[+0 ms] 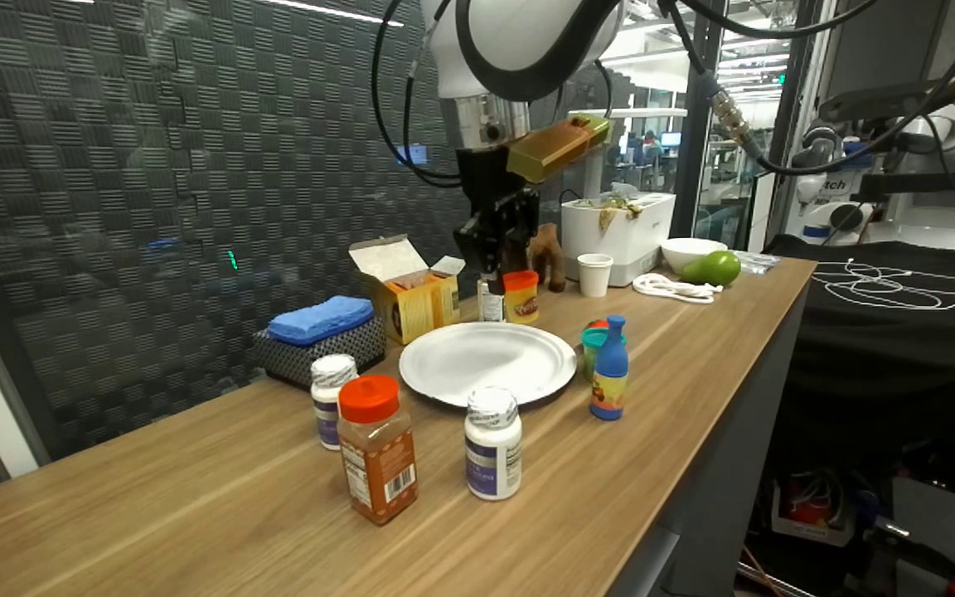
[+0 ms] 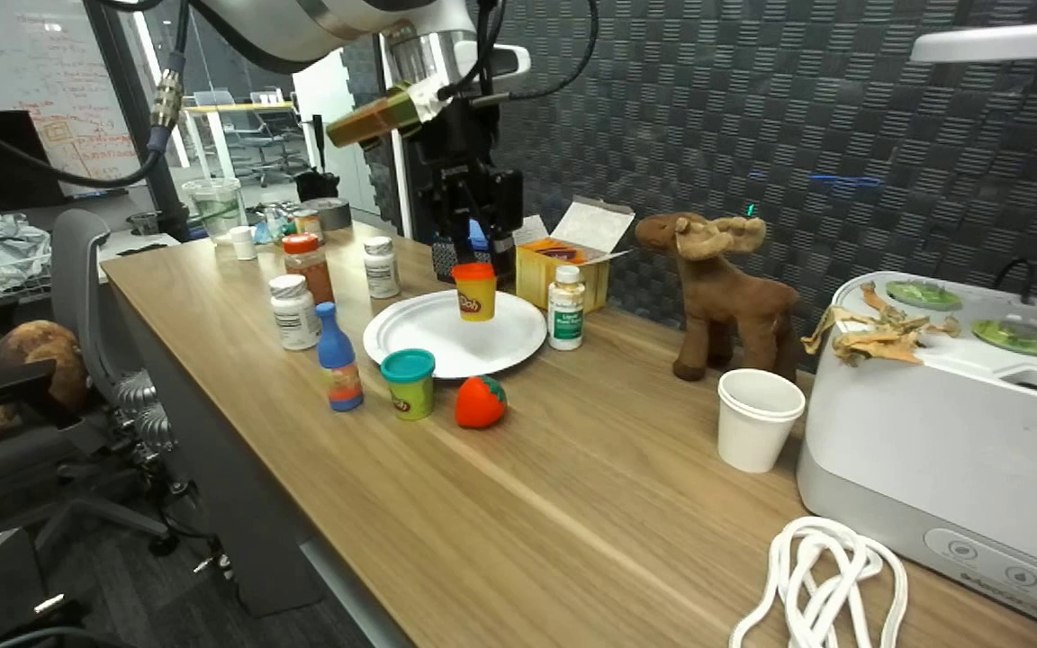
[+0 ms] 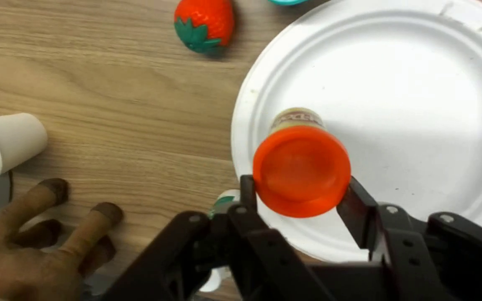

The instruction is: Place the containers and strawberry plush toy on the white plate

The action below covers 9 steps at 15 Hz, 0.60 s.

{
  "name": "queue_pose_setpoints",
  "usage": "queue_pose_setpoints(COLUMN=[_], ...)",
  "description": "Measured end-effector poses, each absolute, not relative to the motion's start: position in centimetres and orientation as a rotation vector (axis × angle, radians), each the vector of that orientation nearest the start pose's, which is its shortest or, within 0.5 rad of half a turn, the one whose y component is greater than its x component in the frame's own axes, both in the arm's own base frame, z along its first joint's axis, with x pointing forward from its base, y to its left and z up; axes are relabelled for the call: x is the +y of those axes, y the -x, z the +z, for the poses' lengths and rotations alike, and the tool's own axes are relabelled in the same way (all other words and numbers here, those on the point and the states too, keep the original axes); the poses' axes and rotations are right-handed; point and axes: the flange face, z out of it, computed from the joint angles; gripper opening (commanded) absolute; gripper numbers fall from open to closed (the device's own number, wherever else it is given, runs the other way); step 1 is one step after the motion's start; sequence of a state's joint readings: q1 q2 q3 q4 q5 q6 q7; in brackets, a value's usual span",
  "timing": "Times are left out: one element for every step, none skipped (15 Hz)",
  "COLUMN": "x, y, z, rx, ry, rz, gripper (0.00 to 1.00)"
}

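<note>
My gripper (image 3: 299,186) is shut on a yellow tub (image 1: 521,305) with an orange lid, its fingers against the lid's sides. The tub hangs above the white plate (image 1: 477,365), towards one side of it in the wrist view. Beside the plate lie the red strawberry plush toy (image 2: 481,401) and a green tub (image 2: 409,387) with a teal lid. A blue bottle (image 1: 610,373), an orange-brown jar (image 1: 378,468) with a red cap and two white bottles (image 1: 494,464) stand around it. A white bottle with a green label (image 2: 566,315) is close to the rim.
Behind the plate sit an opened yellow box (image 2: 563,270) and a dark patterned box (image 1: 320,352) under a blue cloth (image 1: 322,319). A brown plush moose (image 2: 730,297), paper cups (image 2: 757,418), a white appliance (image 2: 960,450) and white cord (image 2: 816,576) stand farther along.
</note>
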State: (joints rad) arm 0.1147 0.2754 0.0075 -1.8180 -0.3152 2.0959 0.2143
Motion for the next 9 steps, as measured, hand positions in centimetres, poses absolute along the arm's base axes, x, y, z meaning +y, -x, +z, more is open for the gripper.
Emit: queue_pose_setpoints(x=[7.3, 8.3, 9.0, 9.6, 10.1, 10.4, 10.6, 10.7, 10.8], y=[-62.6, -62.8, -63.0, -63.2, -63.5, -63.8, -64.0, -64.3, -64.6], z=[38.7, 38.3, 37.9, 37.5, 37.1, 36.8, 36.5, 36.2, 36.0], rx=[-0.145, -0.168, -0.181, -0.185, -0.182, -0.174, -0.166, -0.157, -0.148], ry=[3.401, 3.396, 3.396, 3.398, 3.395, 3.388, 3.379, 3.372, 3.366], rz=[-0.079, -0.085, -0.100, -0.129, -0.162, -0.197, -0.224, -0.247, -0.268], gripper=[0.27, 0.27, 0.27, 0.27, 0.27, 0.27, 0.27, 0.27, 0.27])
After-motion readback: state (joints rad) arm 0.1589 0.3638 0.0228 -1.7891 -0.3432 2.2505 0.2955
